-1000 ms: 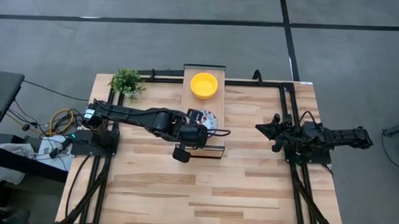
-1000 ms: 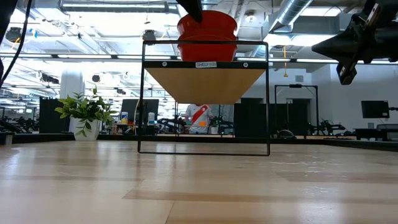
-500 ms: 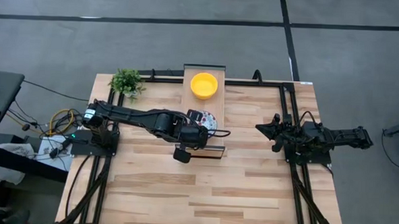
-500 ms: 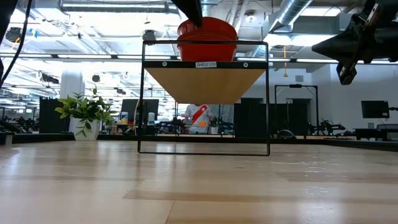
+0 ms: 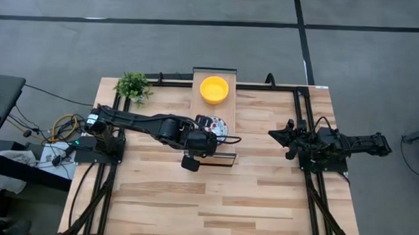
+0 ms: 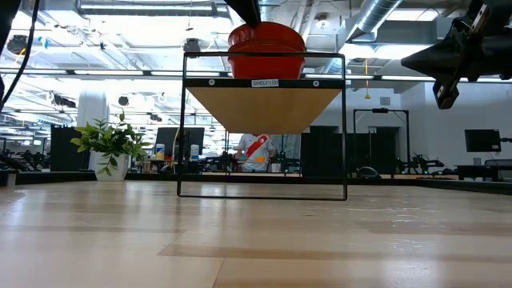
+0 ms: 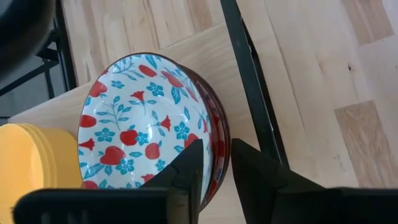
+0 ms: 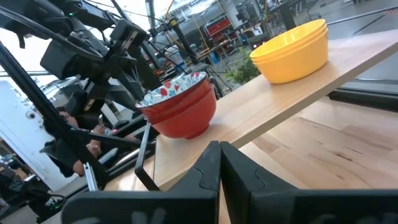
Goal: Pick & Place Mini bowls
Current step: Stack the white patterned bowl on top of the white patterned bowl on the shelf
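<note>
A raised wooden shelf (image 5: 220,109) stands at the table's far middle. On it are a stack of yellow mini bowls (image 5: 214,89) and a stack of floral mini bowls (image 7: 143,124) with red outer walls (image 6: 266,50), nested level. My left gripper (image 7: 217,171) slants down over the floral stack, open, with one finger inside the top bowl and one outside its rim. My right gripper (image 5: 272,134) waits shut at the table's right side, level and clear of everything. My left gripper straddles the top floral bowl's rim (image 7: 214,140) from above, slanting down, one finger (image 7: 189,168) inside the bowl and the other (image 7: 249,168) outside it. Whether either finger touches the rim I cannot tell. The bowl rests in the one below it.
A small green potted plant (image 5: 133,86) stands at the table's far left corner. The shelf's black wire frame (image 6: 344,128) rises around the board. The broad near half of the wooden table (image 5: 213,203) is free room.
The top floral bowl, which sat higher above the lower one a second ago, has sunk down into it, so the red stack now stands lower on the shelf. Both arms have kept their places.
</note>
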